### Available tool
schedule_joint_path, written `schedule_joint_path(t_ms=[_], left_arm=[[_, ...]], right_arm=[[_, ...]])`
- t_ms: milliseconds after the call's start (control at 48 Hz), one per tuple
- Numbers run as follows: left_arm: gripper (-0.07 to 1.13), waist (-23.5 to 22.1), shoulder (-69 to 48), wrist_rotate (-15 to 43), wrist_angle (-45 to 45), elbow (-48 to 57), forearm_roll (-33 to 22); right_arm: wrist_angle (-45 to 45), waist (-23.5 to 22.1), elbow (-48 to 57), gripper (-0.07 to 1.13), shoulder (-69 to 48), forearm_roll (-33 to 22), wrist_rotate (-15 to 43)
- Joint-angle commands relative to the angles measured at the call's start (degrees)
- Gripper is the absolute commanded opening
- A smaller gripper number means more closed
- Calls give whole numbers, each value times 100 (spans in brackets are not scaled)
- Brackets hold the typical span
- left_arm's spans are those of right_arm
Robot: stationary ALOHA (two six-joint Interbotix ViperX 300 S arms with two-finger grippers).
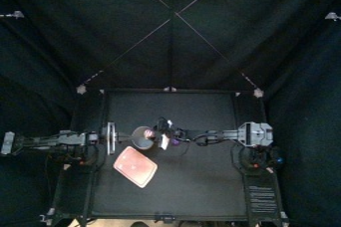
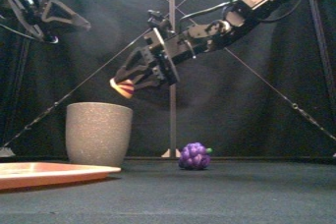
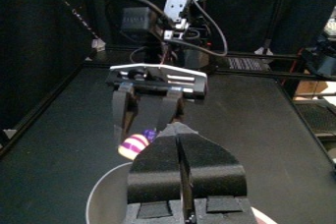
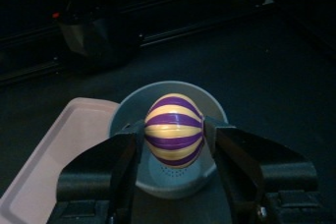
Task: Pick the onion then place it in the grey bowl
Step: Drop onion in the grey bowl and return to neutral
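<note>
The onion (image 4: pixel 175 128), striped purple and cream, is held between the jaws of my right gripper (image 4: pixel 176 141), which is shut on it. The right arm reaches in from the right and hangs the onion (image 2: pixel 122 88) just above the rim of the tall grey speckled cup (image 2: pixel 98 133). From the right wrist, the cup's opening (image 4: pixel 141 96) lies directly beneath the onion. In the left wrist view the onion (image 3: pixel 136 147) shows in the right gripper (image 3: pixel 144 135), above the cup's rim (image 3: pixel 102 191). My left gripper (image 3: pixel 184 141) rests shut and holding nothing at the left, close to the cup (image 1: pixel 142 132).
A flat pink tray (image 1: pixel 135 164) lies in front of the cup, toward the table's front left. A purple bunch of toy grapes (image 2: pixel 196 155) sits on the table right of the cup.
</note>
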Motion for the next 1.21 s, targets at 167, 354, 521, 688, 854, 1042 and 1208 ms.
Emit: schedule_joint_path(t_ms=[167,354,521,688,854,1042,1208], left_arm=[[7,18,18,0,-26,-53,0],[7,18,18,-9,-18,-26,0],[7,26,18,-9,-18,-18,0],[7,18,9,0,-18,-26,0],[7,18,9,9,-18,-35,9],[7,18,9,-18,-26,-18,0],[7,18,9,-9,-62,-18,-26]], right_arm=[[229,18,-668,94,246,-18,-26],[334,35,-721,100,246,-79,0],[334,26,-519,100,-26,-158,-62],[246,0,149,101,-624,-378,-9],[-149,9,1028,101,-1362,-413,-9],[-598,0,1986,101,-2188,-457,-53],[-791,-9,2733,101,-2777,-492,-44]])
